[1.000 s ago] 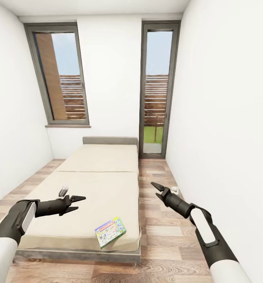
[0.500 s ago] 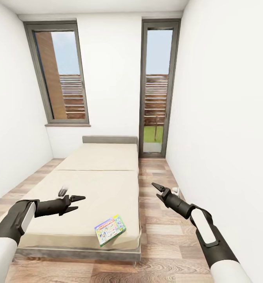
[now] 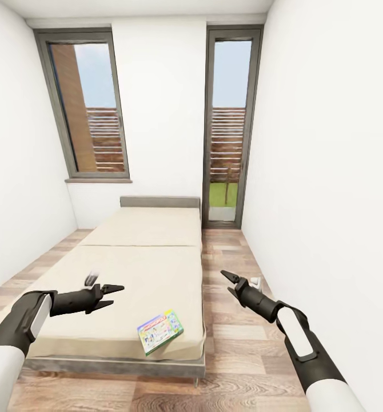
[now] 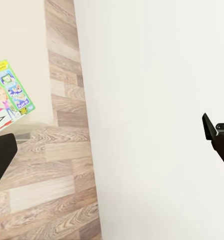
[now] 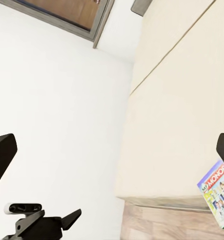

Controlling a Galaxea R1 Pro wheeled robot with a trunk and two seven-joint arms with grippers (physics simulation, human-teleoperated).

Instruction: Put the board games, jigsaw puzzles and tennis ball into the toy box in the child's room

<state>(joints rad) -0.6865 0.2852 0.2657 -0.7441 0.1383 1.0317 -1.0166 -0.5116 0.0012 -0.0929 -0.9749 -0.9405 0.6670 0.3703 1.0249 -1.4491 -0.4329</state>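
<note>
One board game [image 3: 160, 332], a flat box with a white-green cartoon cover, lies at the near right corner of the bed [image 3: 146, 269]. My left gripper [image 3: 117, 295] hovers open over the bed's near left part, to the left of the box. Over the floor to the right of the bed, my right gripper [image 3: 226, 281] is open and empty. The left wrist view catches the board game [image 4: 6, 95] on the bed corner. In the right wrist view the board game [image 5: 219, 192] sits near the bed edge. The table, toy box, jigsaw puzzles and tennis ball are out of view.
White walls close in on both sides of the narrow room. A strip of wood-plank floor [image 3: 231, 332] runs along the bed's right side to a tall glass door [image 3: 228, 131]. A window [image 3: 88, 109] is at the back left. A small white item [image 3: 255, 281] is by the right wall.
The whole head view has shifted slightly, so the camera has moved a little. Both arms keep the same pose with open grippers. The board game stays put on the bed.
</note>
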